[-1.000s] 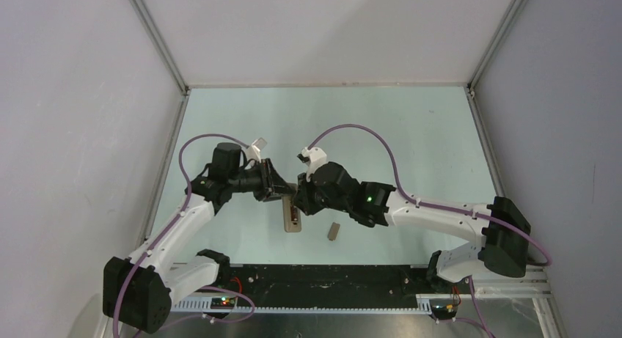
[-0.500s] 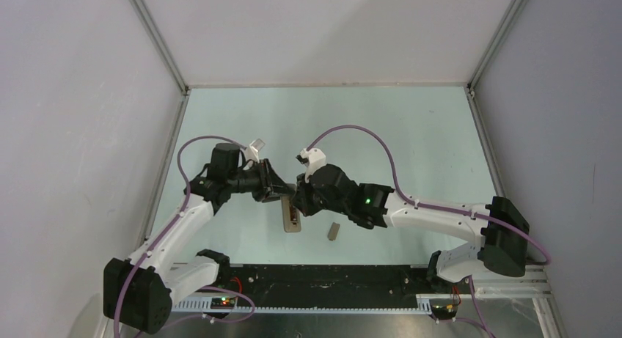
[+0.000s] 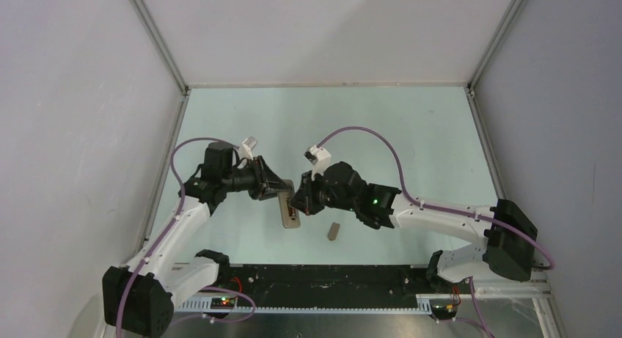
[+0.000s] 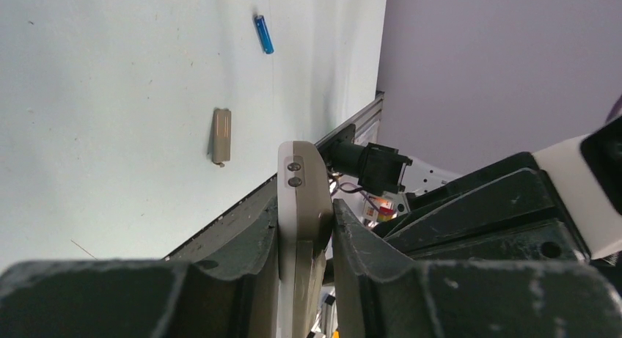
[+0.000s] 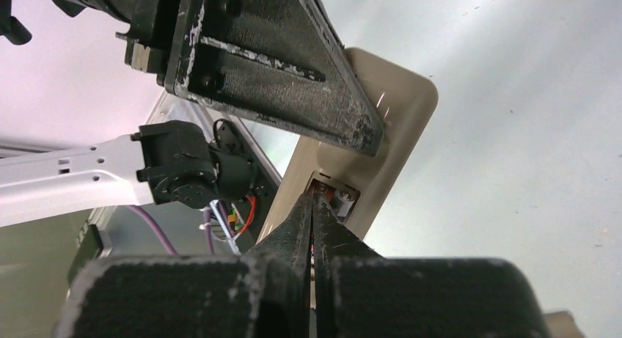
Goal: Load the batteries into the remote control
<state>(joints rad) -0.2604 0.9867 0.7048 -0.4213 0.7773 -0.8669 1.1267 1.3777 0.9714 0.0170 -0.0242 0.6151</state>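
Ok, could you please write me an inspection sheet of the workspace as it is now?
surface: pale green table, a few small specks.
job's things: remote held edge-on, its battery bay open; blue battery loose on the table; dark battery not made out; cover flat on the table, apart from both.
clutter: nothing seen.
grippers: left gripper, jaws shut on the remote; right gripper, jaws shut, tips at the battery bay.
cables: purple cable looped over each arm.
surroundings: grey walls, metal frame posts.
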